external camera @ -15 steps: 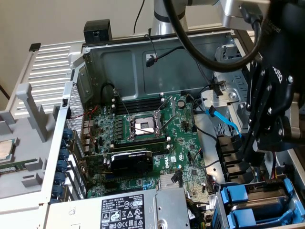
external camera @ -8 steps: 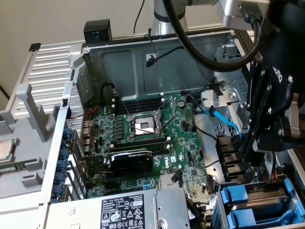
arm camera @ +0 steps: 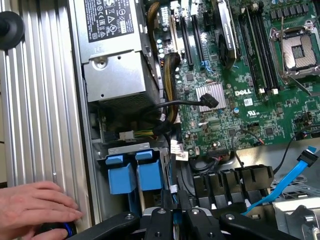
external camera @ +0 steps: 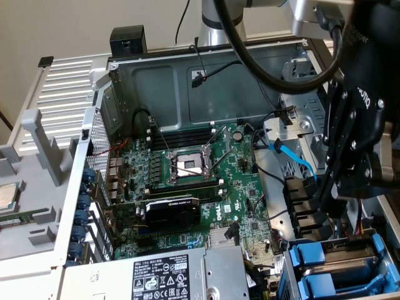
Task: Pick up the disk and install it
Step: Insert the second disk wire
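Two blue-fronted drive carriers (arm camera: 121, 175) (arm camera: 150, 172) sit side by side in the bay at the case's corner, next to the power supply. The exterior view shows them at its lower right (external camera: 322, 262). I cannot tell which of the two is the disk, since their metal bodies are hidden in the bay. My black gripper (arm camera: 175, 222) hangs just above and beside this bay (external camera: 328, 197). Its fingers (arm camera: 162, 220) stand close together and shut. Only a thin sliver of blue shows in the gap, and nothing is clearly held.
A person's hand (arm camera: 35, 207) rests on the ribbed case side beside the bay. The power supply (arm camera: 122, 75), the green motherboard (arm camera: 240, 100) with its open processor socket (arm camera: 300, 50), a blue flat cable (arm camera: 295, 175) and black cable clips (arm camera: 230, 182) lie close by. A small square chip (external camera: 6, 197) lies outside the case.
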